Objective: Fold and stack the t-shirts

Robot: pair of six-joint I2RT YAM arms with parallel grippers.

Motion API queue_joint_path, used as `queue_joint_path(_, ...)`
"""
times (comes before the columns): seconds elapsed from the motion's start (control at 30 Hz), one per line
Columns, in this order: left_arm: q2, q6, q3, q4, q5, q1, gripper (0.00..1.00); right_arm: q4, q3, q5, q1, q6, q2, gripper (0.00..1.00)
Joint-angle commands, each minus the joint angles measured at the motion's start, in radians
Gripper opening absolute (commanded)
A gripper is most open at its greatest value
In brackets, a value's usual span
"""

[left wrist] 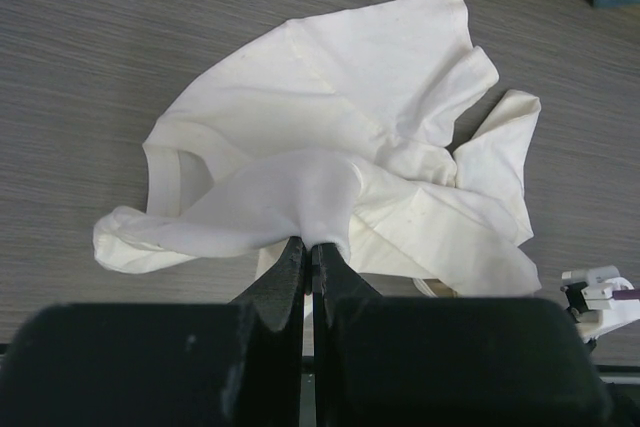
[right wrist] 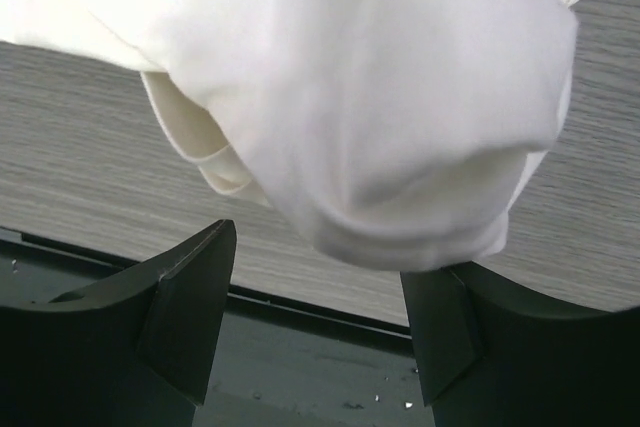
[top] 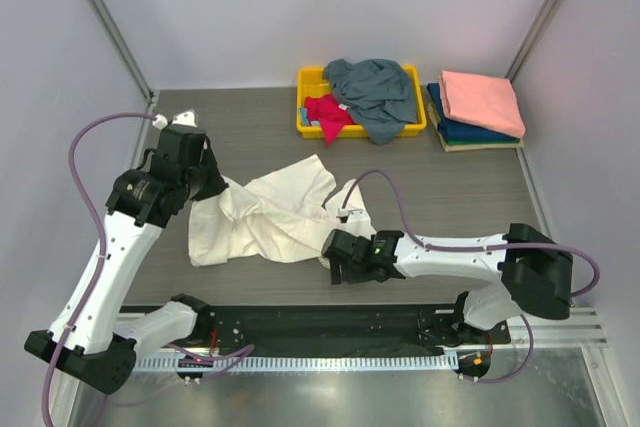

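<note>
The grey wood-grain table (top: pixel 230 127) carries everything, and I place things from the yellow bin (top: pixel 305 127) at its far edge. The cream-white t-shirt (top: pixel 270 212) is the biggest piece. It lies well nearer to me than the bin and a little to its left, crumpled, not spread. It looks thin and limp, twisted into ridges, with one flap pointing toward the bin and a hem bunched up at the left. No fold is made in it yet, as I judge it.

A grey-blue tee (top: pixel 375 92) spills over the bin's right rim. Just right of the bin a salmon-pink tee (top: pixel 482 99) lies folded on a navy one (top: pixel 470 132), which I take for the finished stack. A magenta tee (top: pixel 325 112) is tucked in the bin's left end.

My left gripper (left wrist: pixel 308 247) is clamped on a pinch of the cream cloth, probably to pull that edge out flat. My right gripper (right wrist: pixel 320 277) stands wide, with a bulge of the same shirt hanging between its fingers (right wrist: pixel 190 297), ungripped.
</note>
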Motion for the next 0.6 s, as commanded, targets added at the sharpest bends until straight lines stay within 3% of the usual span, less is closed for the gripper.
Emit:
queue_joint_path(0.0, -0.020, 0.010, -0.003, 0.034, -0.016, 0.004, 0.00, 0.055, -0.003, 0.049, -0.005, 0.009, 0.035, 0.70)
queue_joint_path(0.27, -0.018, 0.012, -0.009, 0.037, -0.022, 0.005, 0.00, 0.075, -0.026, 0.054, -0.031, 0.000, 0.047, 0.52)
queue_joint_path(0.47, -0.017, 0.013, -0.012, 0.040, -0.027, 0.004, 0.00, 0.075, -0.055, 0.062, -0.058, -0.010, 0.014, 0.29)
queue_joint_path(0.53, -0.017, 0.013, -0.007, 0.036, -0.028, 0.004, 0.00, 0.069, -0.066, 0.057, -0.063, -0.011, -0.009, 0.13)
queue_joint_path(0.57, -0.017, 0.013, -0.006, 0.036, -0.028, 0.004, 0.00, 0.068, -0.066, 0.057, -0.063, -0.011, -0.019, 0.13)
